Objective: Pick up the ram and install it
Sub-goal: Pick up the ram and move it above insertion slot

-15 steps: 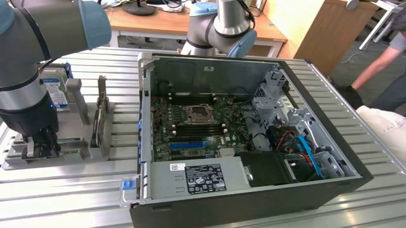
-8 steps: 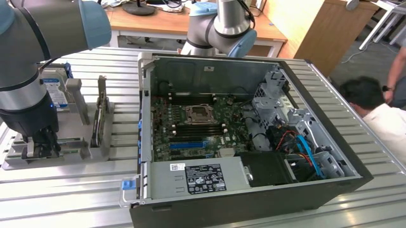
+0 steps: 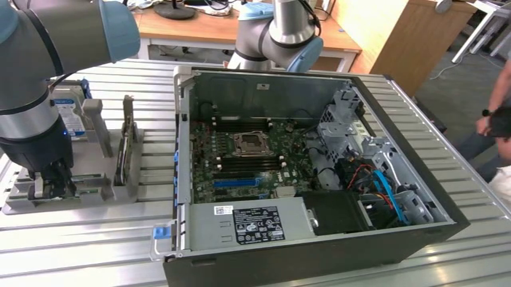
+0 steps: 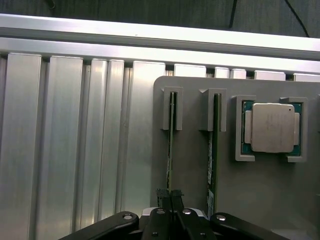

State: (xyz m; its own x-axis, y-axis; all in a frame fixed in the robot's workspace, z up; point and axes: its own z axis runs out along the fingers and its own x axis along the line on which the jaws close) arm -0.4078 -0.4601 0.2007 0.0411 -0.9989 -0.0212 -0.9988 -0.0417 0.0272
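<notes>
The ram [image 4: 170, 145] stands on its long edge in a slot of the grey holder [image 4: 192, 175], its far end tucked into a small grey bracket. The pincer [image 4: 170, 196] has its two dark fingers drawn narrow and pinched together around the middle of this thin green board, one on each face. Just beside it, in the neighbouring slot, a second green stick [image 4: 212, 150] stands parallel and untouched. Further along the same holder, a square silver processor chip [image 4: 272, 127] lies flat in its own corner brackets.

The holder rests on the ribbed aluminium worktop [image 4: 75, 150]. In the exterior view the arm reaches straight down at the exterior view's left, and the open computer case [image 3: 319, 254] sits well apart from it toward the exterior view's right, its green motherboard [image 3: 239, 161] exposed. A person [image 3: 496, 128] stands at the far right edge of the exterior view.
</notes>
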